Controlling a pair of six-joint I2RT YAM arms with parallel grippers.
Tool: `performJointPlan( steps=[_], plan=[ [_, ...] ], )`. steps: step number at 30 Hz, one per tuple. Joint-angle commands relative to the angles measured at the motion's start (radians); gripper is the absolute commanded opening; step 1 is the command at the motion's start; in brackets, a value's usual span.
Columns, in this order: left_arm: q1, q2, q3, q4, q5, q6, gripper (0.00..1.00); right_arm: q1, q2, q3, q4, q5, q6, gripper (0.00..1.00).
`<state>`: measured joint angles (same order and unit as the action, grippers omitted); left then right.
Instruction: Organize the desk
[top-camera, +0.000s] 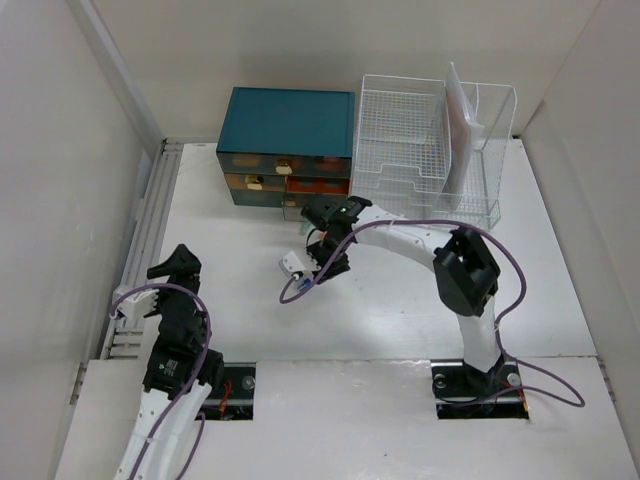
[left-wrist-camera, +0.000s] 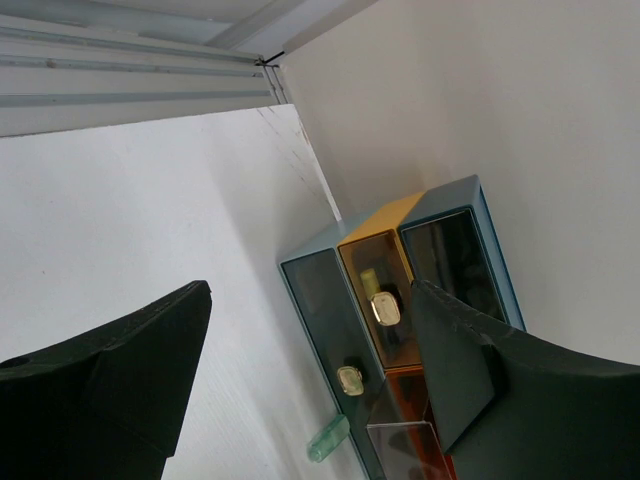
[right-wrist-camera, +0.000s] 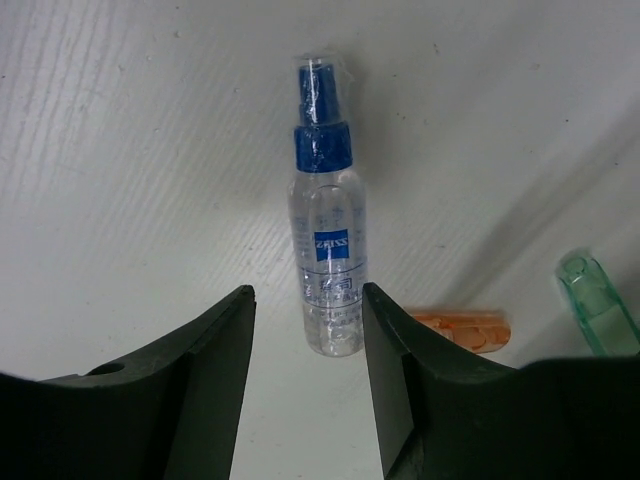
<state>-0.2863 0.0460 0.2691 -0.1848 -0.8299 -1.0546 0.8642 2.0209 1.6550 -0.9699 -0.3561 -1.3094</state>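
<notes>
A clear spray bottle (right-wrist-camera: 327, 260) with a blue cap and blue label lies on the white desk (top-camera: 400, 310); in the top view the spray bottle (top-camera: 292, 272) is left of centre. My right gripper (right-wrist-camera: 307, 300) hangs over the bottle's base, open. The base sits between the fingertips, close to the right finger (right-wrist-camera: 390, 340) and apart from the left one. From above, the right gripper (top-camera: 325, 262) points down at the desk. My left gripper (left-wrist-camera: 312, 300) is open and empty, and the left gripper (top-camera: 175, 268) stays near the desk's left edge.
A teal drawer cabinet (top-camera: 290, 145) stands at the back with a lower drawer (left-wrist-camera: 400, 440) pulled out. A white wire basket (top-camera: 420, 140) stands beside it. A green translucent tube (right-wrist-camera: 598, 300) and a small orange pack (right-wrist-camera: 460, 330) lie near the bottle. A grey rail (top-camera: 145, 230) runs along the left edge.
</notes>
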Motion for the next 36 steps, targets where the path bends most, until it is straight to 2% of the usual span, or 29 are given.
performJointPlan(
  steps=[1, 12, 14, 15, 16, 19, 22, 31, 35, 36],
  plan=[
    [-0.002, -0.012, -0.011, 0.041, 0.0, 0.019, 0.78, -0.01, 0.018, 0.019, 0.06, -0.023, 0.022, 0.52],
    [-0.002, -0.012, -0.011, 0.051, 0.009, 0.019, 0.78, -0.01, 0.11, -0.004, 0.125, 0.006, 0.093, 0.52],
    [-0.002, -0.012, -0.011, 0.051, 0.009, 0.019, 0.78, -0.01, 0.11, -0.015, 0.135, 0.017, 0.102, 0.46],
    [-0.002, -0.012, -0.011, 0.051, 0.009, 0.019, 0.78, -0.01, 0.119, -0.015, 0.135, 0.017, 0.111, 0.4],
    [-0.002, -0.012, -0.011, 0.051, 0.009, 0.019, 0.78, -0.01, 0.119, -0.026, 0.145, 0.017, 0.111, 0.28],
    [-0.002, -0.012, -0.011, 0.051, 0.009, 0.019, 0.78, -0.01, 0.099, -0.038, 0.145, 0.017, 0.134, 0.14],
    [-0.002, -0.012, -0.011, 0.051, 0.018, 0.019, 0.78, -0.01, 0.039, -0.026, 0.145, -0.007, 0.176, 0.08],
    [-0.002, -0.012, -0.011, 0.061, 0.018, 0.03, 0.78, -0.001, -0.109, 0.23, 0.074, -0.038, 0.353, 0.05],
    [-0.002, -0.003, -0.011, 0.07, 0.028, 0.03, 0.78, -0.001, -0.129, 0.305, 0.132, 0.021, 0.433, 0.05],
    [-0.002, -0.003, -0.011, 0.07, 0.037, 0.03, 0.78, -0.001, -0.142, 0.305, 0.158, 0.087, 0.45, 0.05]
  ],
)
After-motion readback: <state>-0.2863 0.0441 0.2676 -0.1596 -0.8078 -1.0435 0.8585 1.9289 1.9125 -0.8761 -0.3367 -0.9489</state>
